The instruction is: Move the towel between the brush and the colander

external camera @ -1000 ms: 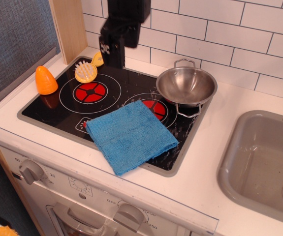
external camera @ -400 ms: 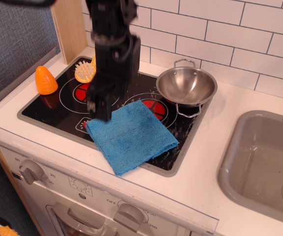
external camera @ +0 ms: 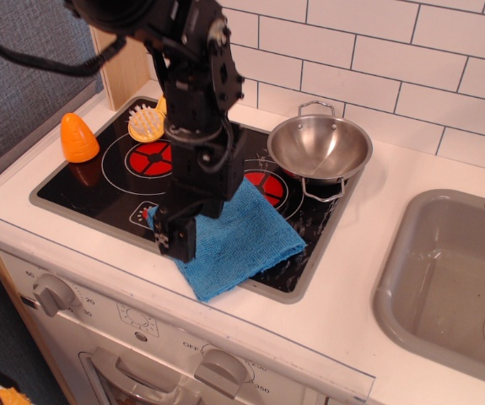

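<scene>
The blue towel [external camera: 250, 236] lies flat on the front right of the black stovetop [external camera: 99, 190], overhanging its front edge. The yellow brush [external camera: 147, 125] lies at the stovetop's back left. The steel colander [external camera: 320, 148] stands at the back right, just behind the towel. My gripper [external camera: 175, 243] hangs from the black arm and is down over the towel's left front part, hiding that corner. Its fingers read as one dark block, so I cannot tell whether they are open or shut, or whether they hold the cloth.
An orange cone-shaped toy [external camera: 78, 137] stands at the stovetop's left edge. A grey sink [external camera: 444, 287] is at the right. Oven knobs [external camera: 52, 293] sit below the counter's front edge. A tiled wall runs behind.
The arm has come from the back of the stove, forward and down, and the gripper now sits low on the towel's left front corner. The towel, brush and colander have not moved.
</scene>
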Available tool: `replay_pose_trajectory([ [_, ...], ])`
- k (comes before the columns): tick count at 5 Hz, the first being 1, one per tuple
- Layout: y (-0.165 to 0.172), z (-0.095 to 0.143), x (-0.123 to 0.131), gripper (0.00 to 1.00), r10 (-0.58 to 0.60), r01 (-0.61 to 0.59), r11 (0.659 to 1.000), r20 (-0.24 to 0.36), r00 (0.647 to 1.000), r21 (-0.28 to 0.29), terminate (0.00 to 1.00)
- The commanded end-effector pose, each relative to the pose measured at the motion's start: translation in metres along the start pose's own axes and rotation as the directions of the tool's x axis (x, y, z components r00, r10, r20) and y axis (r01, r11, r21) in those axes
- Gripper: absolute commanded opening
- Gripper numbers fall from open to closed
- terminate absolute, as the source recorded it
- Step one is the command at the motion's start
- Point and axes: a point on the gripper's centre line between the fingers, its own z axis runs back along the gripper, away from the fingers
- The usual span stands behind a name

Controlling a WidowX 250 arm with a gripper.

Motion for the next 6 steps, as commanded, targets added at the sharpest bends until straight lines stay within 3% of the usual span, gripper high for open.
replay_pose_trajectory([
  [1,0.029,-0.003,-0.017,1.0,0.103,-0.105,0.992,0.029,0.994,0.067,0.0],
  [5,0.063,-0.019,-0.049,1.0,0.21,-0.21,0.974,0.013,0.978,0.085,0.0],
  [6,0.078,-0.018,-0.053,1.0,0.199,-0.198,0.974,0.001,0.98,0.112,0.0],
])
